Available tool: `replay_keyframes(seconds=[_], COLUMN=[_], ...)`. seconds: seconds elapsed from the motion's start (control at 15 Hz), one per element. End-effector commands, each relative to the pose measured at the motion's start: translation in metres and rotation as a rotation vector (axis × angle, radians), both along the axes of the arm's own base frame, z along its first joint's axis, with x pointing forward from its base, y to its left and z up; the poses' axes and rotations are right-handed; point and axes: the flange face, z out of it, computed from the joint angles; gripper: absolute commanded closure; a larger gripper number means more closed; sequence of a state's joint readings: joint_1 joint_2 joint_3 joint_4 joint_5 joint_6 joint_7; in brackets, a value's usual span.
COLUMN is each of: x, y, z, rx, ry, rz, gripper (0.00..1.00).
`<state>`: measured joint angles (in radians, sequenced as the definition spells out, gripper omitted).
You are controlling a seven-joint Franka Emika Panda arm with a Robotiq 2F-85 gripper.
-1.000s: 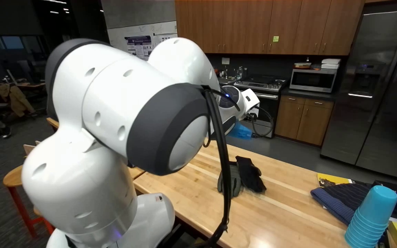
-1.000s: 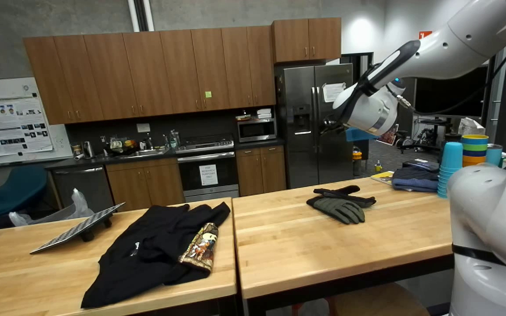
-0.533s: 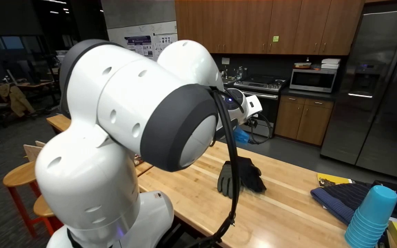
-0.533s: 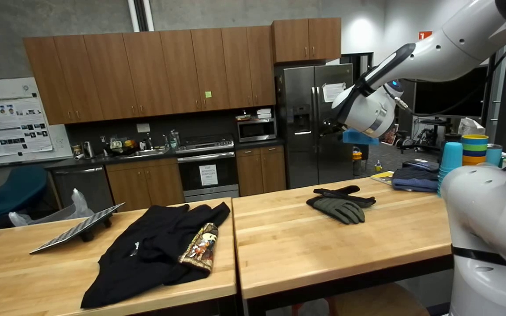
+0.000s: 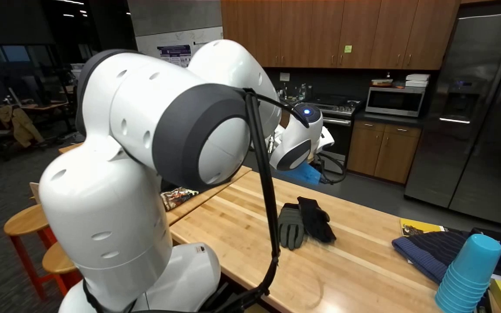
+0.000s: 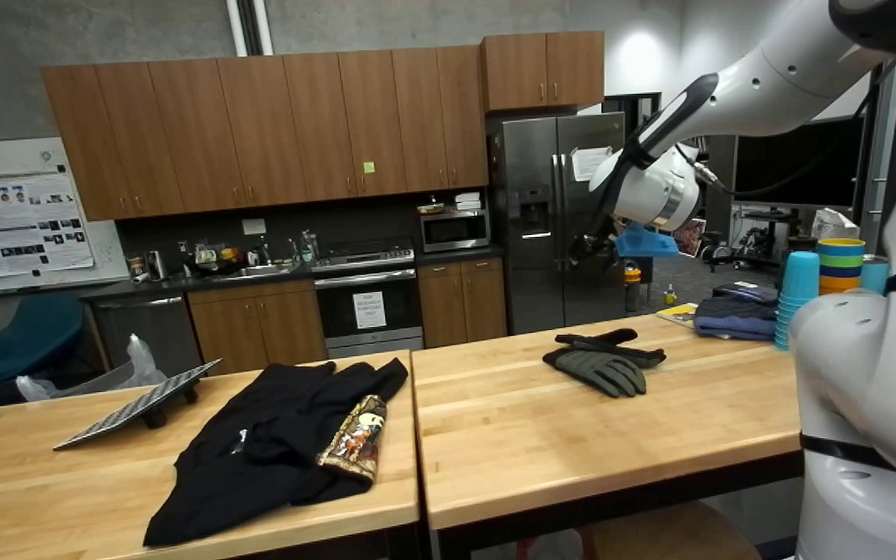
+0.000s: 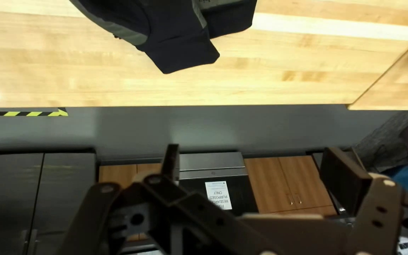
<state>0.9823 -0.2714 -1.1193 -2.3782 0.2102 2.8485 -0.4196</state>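
My gripper [image 7: 255,159] is open in the wrist view, its two dark fingers wide apart with nothing between them. In an exterior view the gripper [image 6: 589,245] shows small and dark, raised above the far side of the wooden table, in front of the fridge. A pair of gloves lies on that table below it: a grey-green glove [image 6: 603,372] and a black glove [image 6: 631,354]. They also show in an exterior view as the grey-green glove [image 5: 292,226] and the black glove [image 5: 315,219]. The dark gloves [image 7: 179,39] show at the top of the wrist view. The gripper touches nothing.
The wooden table [image 6: 510,435] adjoins another table with a black garment [image 6: 277,451], a colourful patterned item [image 6: 355,439] and a tilted panel [image 6: 137,404]. Stacked blue cups [image 5: 468,274] and a dark blue knit item [image 5: 433,252] are at the table's other end.
The arm has shifted and its wrist has turned; the gripper sits slightly lower and its fingers point more downward. The gloves have not moved. A person in the background has left view.
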Motion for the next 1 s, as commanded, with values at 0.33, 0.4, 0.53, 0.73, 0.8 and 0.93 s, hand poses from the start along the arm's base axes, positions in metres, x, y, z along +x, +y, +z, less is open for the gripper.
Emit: replay_keyframes(seconds=[0.33,0.4,0.53,0.73,0.8,0.93], x=[0.004,0.004,0.006,0.009,0.01,0.012], y=[-0.005,-0.008,-0.014,-0.02,-0.021,-0.021], z=[0.0,-0.001,-0.004,-0.009,-0.012,-0.016], rx=[0.006,0.032,0.067,0.093,0.104,0.139], ry=[0.034,0.043,0.058,0.075,0.09,0.12], rz=[-0.031,-0.057,-0.116,-0.164,-0.181,-0.204], gripper=[0.0,0.0,0.0,0.0,0.0,0.0])
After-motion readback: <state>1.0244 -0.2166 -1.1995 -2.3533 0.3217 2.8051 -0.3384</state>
